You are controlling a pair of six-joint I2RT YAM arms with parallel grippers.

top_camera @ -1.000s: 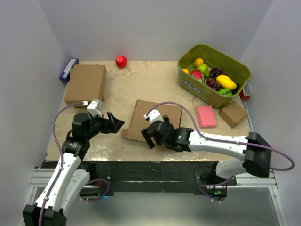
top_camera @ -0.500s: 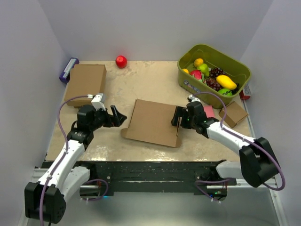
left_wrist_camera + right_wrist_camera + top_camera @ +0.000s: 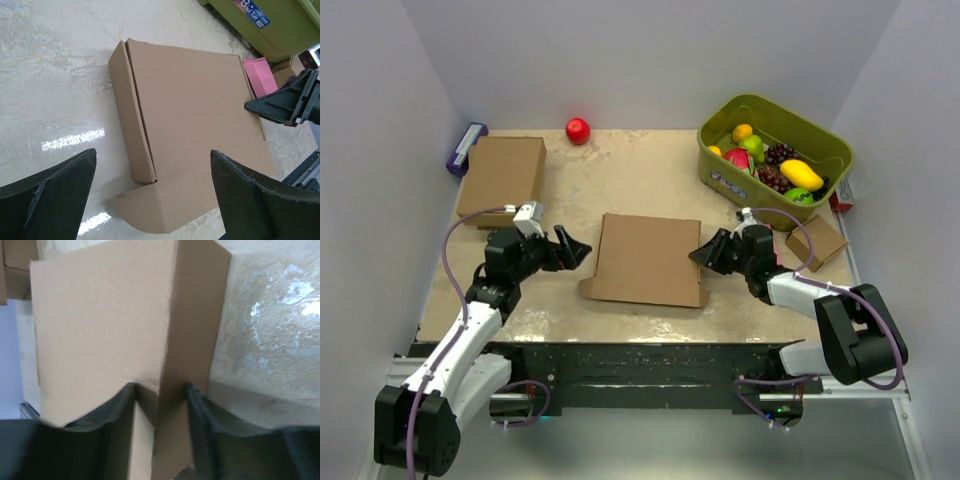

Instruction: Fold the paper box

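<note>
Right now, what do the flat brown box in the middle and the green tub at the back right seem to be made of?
The paper box looks like plain brown cardboard, matte; the left wrist view shows creased fold lines and raw cut edges, so probably corrugated. The green tub looks like molded plastic, smooth and slightly glossy, with a rounded rim and a printed label on its wall.

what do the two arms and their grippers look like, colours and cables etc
Both arms have white link shells with black joints and black bases. A purple cable loops along each arm. The left gripper and right gripper have matte black, wedge-shaped fingers. No markings are legible.
</note>
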